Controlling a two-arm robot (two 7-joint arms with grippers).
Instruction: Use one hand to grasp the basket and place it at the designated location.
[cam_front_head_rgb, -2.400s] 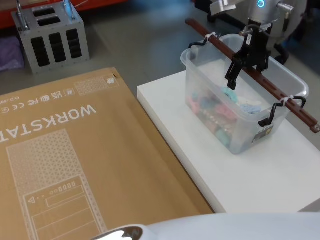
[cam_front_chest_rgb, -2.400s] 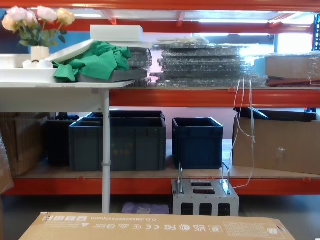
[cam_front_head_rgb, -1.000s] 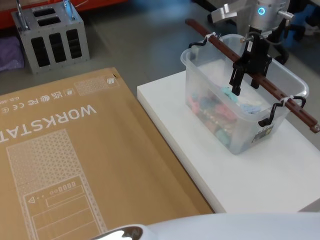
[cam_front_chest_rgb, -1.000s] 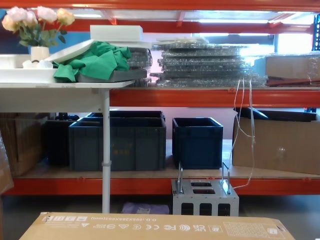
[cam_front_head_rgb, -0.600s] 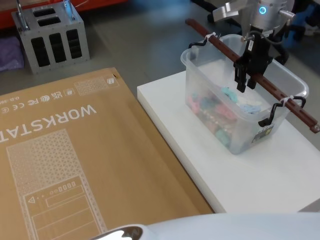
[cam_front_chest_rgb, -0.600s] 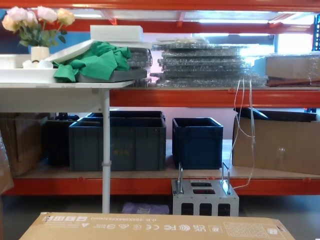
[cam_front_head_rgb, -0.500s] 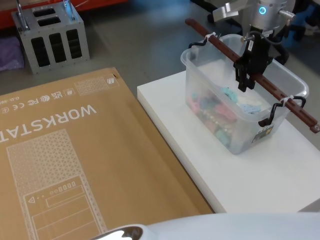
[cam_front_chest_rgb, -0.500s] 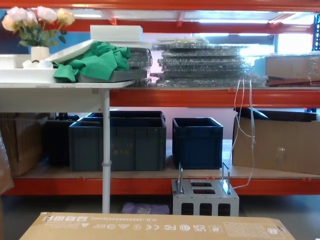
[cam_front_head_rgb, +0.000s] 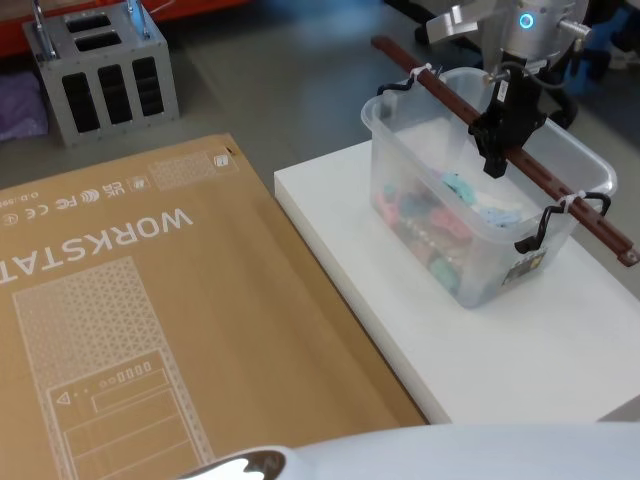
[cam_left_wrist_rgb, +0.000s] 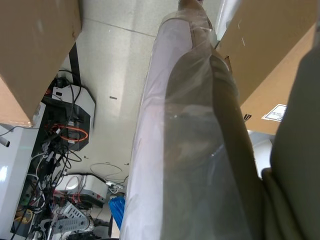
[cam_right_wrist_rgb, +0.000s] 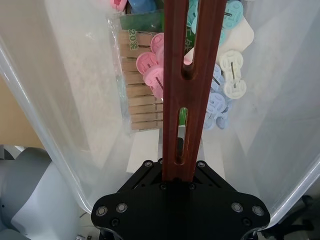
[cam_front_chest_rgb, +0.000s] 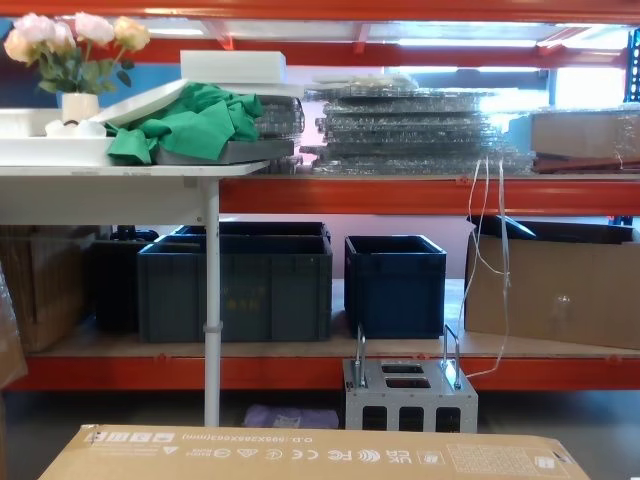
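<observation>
Orange warehouse shelving runs across the background of my chest camera. Dark blue plastic crates sit on its lowest level, and a small grey metal box with two loop handles stands on the floor in front.

From the head camera, a large flat brown cardboard carton takes up the left of my workspace. Just beside it on the right lies a white rectangular platform. On that platform's far half stands the translucent whitish plastic basket, upright.

Its long dark red-brown bar handle crosses the open top on a diagonal, fastened by a white tie at each end. My right gripper comes down from above at about the middle of the bar handle, and its black fingers are pinched tight on it.

On the right wrist camera the bar runs straight into the gripper's body. Below it, inside the basket, I see pink, blue and white plastic clothes pegs and a pack of wooden pegs.
</observation>
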